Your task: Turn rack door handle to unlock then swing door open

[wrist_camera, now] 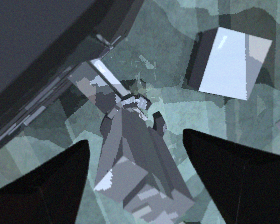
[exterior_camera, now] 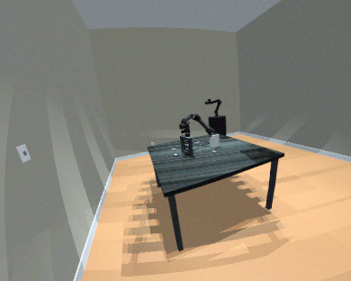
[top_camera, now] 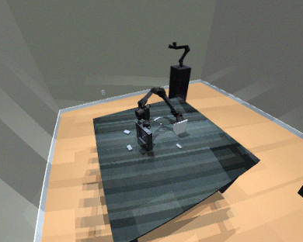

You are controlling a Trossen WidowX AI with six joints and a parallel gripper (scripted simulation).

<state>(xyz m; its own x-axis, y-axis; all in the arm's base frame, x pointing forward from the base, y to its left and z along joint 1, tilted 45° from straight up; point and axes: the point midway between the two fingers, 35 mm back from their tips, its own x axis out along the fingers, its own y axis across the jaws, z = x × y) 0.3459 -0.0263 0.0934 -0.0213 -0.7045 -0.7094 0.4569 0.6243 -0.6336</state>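
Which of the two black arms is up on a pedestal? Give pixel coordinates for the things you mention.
The far arm (top_camera: 185,55) (exterior_camera: 219,108): it stands on a tall black pedestal (top_camera: 179,82) (exterior_camera: 217,126) beyond the table (top_camera: 157,182) (exterior_camera: 200,171) (wrist_camera: 163,30). The other arm (top_camera: 158,91) (exterior_camera: 195,117) arches over the tabletop.
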